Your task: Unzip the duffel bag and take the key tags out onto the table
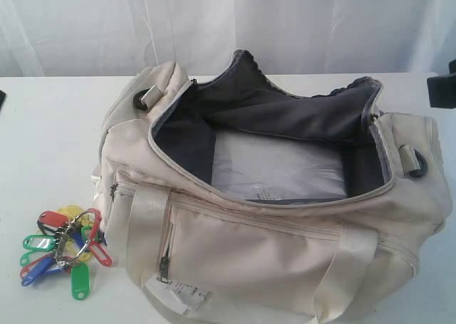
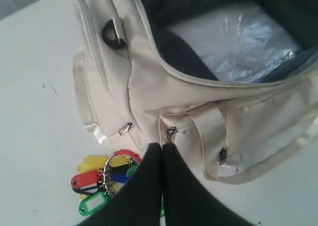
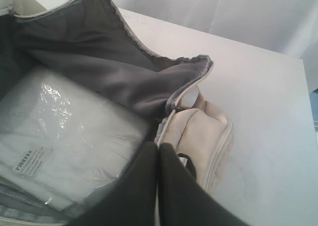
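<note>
The cream-white duffel bag [image 1: 271, 246] lies on the white table [image 1: 50, 139] with its main zipper open and the dark grey lining showing. The key tags [image 1: 64, 249], a bunch in red, green, blue and yellow on metal rings, rest on the table just left of the bag. In the left wrist view my left gripper [image 2: 161, 146] is almost shut, held above the key tags [image 2: 97, 179] and the bag's side pocket zipper [image 2: 171, 132]. My right gripper [image 3: 159, 146] is shut and empty over the bag's end [image 3: 198, 131].
A flat packet in clear plastic [image 1: 278, 167] lies inside the bag. The bag's strap [image 1: 146, 217] hangs down its front, and a white paper label [image 1: 178, 295] sits at its lower edge. A dark part of an arm [image 1: 442, 89] shows at the right edge.
</note>
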Available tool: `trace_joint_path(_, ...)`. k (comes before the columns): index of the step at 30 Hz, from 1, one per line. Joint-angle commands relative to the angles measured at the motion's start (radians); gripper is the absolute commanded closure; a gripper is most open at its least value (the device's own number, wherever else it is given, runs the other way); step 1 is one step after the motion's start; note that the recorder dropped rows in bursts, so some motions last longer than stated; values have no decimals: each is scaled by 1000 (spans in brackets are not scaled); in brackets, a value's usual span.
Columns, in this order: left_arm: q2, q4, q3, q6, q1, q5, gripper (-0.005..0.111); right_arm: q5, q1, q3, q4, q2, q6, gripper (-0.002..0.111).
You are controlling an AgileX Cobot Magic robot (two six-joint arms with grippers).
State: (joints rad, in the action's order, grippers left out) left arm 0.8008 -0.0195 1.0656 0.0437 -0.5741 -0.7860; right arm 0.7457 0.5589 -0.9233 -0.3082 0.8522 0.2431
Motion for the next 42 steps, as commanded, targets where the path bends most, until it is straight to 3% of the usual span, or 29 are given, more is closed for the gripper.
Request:
trace_joint_path(1,-159,-11,-121,5,-7,52,107,-14,-1,4,5,-2,4,108)
trace_joint_path(9,-278,-87,-330,7,-7,191,107,-52,-1,4,5,-2,4,108)
trace_joint_path(23,-276,-87,-344,5,-7,165,107,-52,-1,4,5,-2,194,108)
trace_joint_path(35,-276,-89,-344,5,-7,163,107,-63,-1,4,3,-2,216,108)
trace_joint_path(37,-276,-80,-345,5,17,165,107,-63,-1,4,3,-2,216,108)
trace_joint_path(39,-276,-63,-367,5,101,185,107,-60,-1,4,3,-2,216,108)
trace_joint_path(42,-318,-71,-476,5,279,275,107,-60,-1,4,3,-2,216,108)
